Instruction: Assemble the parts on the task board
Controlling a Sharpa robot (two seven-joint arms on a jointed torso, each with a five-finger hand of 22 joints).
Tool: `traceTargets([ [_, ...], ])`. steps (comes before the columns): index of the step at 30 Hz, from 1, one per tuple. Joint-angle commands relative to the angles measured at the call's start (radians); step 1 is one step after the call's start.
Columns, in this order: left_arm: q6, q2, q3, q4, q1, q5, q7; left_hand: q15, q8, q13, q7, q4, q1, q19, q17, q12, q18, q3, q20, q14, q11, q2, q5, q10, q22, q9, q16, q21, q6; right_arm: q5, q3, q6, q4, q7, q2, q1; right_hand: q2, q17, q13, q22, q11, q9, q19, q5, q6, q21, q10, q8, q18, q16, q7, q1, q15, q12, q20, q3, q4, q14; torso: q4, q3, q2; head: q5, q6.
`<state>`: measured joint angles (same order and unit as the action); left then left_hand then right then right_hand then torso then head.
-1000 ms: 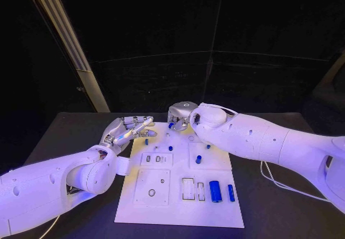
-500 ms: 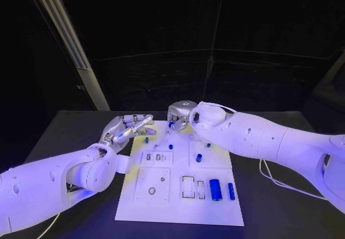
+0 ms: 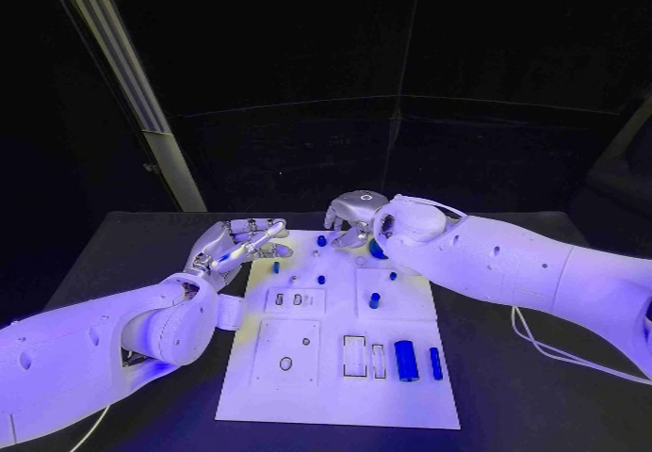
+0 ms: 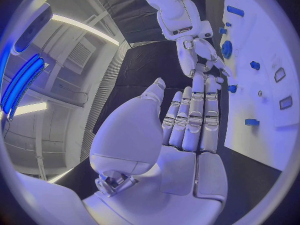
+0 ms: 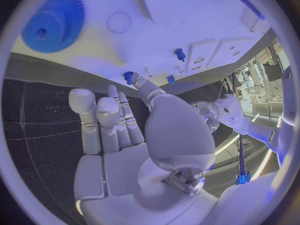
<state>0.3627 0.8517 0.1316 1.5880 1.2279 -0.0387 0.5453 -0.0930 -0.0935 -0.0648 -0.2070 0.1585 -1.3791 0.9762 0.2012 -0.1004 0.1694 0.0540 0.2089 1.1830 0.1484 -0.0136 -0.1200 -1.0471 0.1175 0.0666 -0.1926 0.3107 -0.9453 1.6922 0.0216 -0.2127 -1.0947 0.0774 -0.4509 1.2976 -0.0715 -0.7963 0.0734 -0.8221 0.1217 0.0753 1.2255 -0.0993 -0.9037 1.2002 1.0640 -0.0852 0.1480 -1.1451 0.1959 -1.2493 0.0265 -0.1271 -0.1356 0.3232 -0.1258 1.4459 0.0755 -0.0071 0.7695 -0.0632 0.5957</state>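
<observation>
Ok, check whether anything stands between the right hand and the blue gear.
Nothing visible does. In the right wrist view, bare board and table lie between the right hand and the gear. A small peg stands by the fingertips, off to one side of that path.

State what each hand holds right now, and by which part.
Nothing is held. The left hand hangs open beside the task board, fingers straight and together. The right hand has its fingers curled above the board's far edge; one fingertip moves away from a small blue peg without gripping it.
</observation>
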Motion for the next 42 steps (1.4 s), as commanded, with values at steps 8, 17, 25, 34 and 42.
traceTargets([
  [8, -0.013, 0.011, -0.001, 0.004, 0.003, 0.005, 0.001, -0.008, 0.004, 0.002, 0.001, -0.005, -0.011, 0.001, 0.001, 0.006, 0.014, 0.001, 0.003, -0.001, 0.007, 0.001, 0.006, 0.003, -0.001, -0.002, 0.005, -0.006, -0.004, -0.137, -0.021, -0.041, -0.187, 0.071, -0.196, 0.004, -0.034, -0.193, 0.088, -0.211, -0.069, 0.001, 0.110, -0.040, -0.070, 0.125, 0.277, -0.020, -0.045, -0.133, -0.054, 0.068, -0.051, -0.153, 0.048, -0.060, 0.089, 0.048, -0.0207, 0.0051, -0.006, 0.000, -0.009],
  [17, -0.015, 0.008, -0.001, 0.001, 0.003, 0.005, 0.000, -0.008, 0.004, 0.002, 0.001, -0.005, -0.011, 0.001, 0.001, 0.006, 0.014, 0.001, 0.003, -0.001, 0.007, 0.001, 0.006, 0.003, -0.001, -0.002, 0.005, -0.006, -0.004, -0.168, -0.025, 0.048, -0.206, 0.152, -0.261, 0.005, -0.051, -0.370, 0.546, -0.419, -0.077, -0.007, 0.194, -0.094, -0.033, 0.237, 0.260, -0.009, -0.083, -0.252, -0.061, 0.023, -0.063, -0.564, 0.061, -0.172, 0.199, 0.064, -0.0195, 0.0057, -0.005, -0.009, -0.014],
  [25, -0.017, 0.005, 0.000, -0.004, 0.002, 0.005, -0.001, -0.008, 0.005, 0.002, 0.001, -0.005, -0.011, 0.001, 0.001, 0.006, 0.014, 0.001, 0.004, -0.002, 0.007, 0.001, 0.006, 0.003, -0.002, -0.002, 0.005, -0.006, -0.005, -0.167, -0.025, 0.117, -0.175, 0.170, -0.252, 0.004, -0.073, -0.406, 0.685, -0.434, -0.063, -0.006, 0.193, -0.092, 0.019, 0.247, 0.209, 0.000, -0.084, -0.275, -0.044, -0.055, -0.046, -0.647, 0.047, -0.254, 0.303, 0.065, -0.0167, 0.0040, -0.005, -0.012, -0.008],
  [34, -0.018, 0.005, 0.000, -0.006, 0.002, 0.005, -0.002, -0.008, 0.005, 0.002, 0.001, -0.005, -0.011, 0.001, 0.001, 0.006, 0.014, 0.001, 0.004, -0.002, 0.007, 0.001, 0.006, 0.003, -0.002, -0.002, 0.005, -0.006, -0.005, -0.159, -0.025, 0.158, -0.165, 0.171, -0.246, 0.004, -0.082, -0.418, 0.750, -0.441, -0.059, -0.005, 0.193, -0.096, 0.030, 0.251, 0.210, -0.009, -0.085, -0.283, -0.040, -0.114, -0.042, -0.683, 0.042, -0.308, 0.383, 0.065, -0.0193, 0.0032, -0.005, -0.009, -0.004],
  [42, -0.019, 0.004, 0.000, -0.006, 0.002, 0.005, -0.002, -0.008, 0.005, 0.002, 0.001, -0.005, -0.011, 0.001, 0.001, 0.006, 0.014, 0.001, 0.004, -0.002, 0.007, 0.001, 0.006, 0.003, -0.002, -0.002, 0.005, -0.006, -0.005, -0.148, -0.025, 0.169, -0.152, 0.167, -0.234, 0.004, -0.072, -0.427, 0.785, -0.450, -0.061, -0.003, 0.196, -0.102, 0.023, 0.255, 0.220, -0.017, -0.087, -0.288, -0.043, -0.137, -0.043, -0.712, 0.042, -0.308, 0.392, 0.066, -0.0184, 0.0029, -0.005, -0.011, -0.004],
])
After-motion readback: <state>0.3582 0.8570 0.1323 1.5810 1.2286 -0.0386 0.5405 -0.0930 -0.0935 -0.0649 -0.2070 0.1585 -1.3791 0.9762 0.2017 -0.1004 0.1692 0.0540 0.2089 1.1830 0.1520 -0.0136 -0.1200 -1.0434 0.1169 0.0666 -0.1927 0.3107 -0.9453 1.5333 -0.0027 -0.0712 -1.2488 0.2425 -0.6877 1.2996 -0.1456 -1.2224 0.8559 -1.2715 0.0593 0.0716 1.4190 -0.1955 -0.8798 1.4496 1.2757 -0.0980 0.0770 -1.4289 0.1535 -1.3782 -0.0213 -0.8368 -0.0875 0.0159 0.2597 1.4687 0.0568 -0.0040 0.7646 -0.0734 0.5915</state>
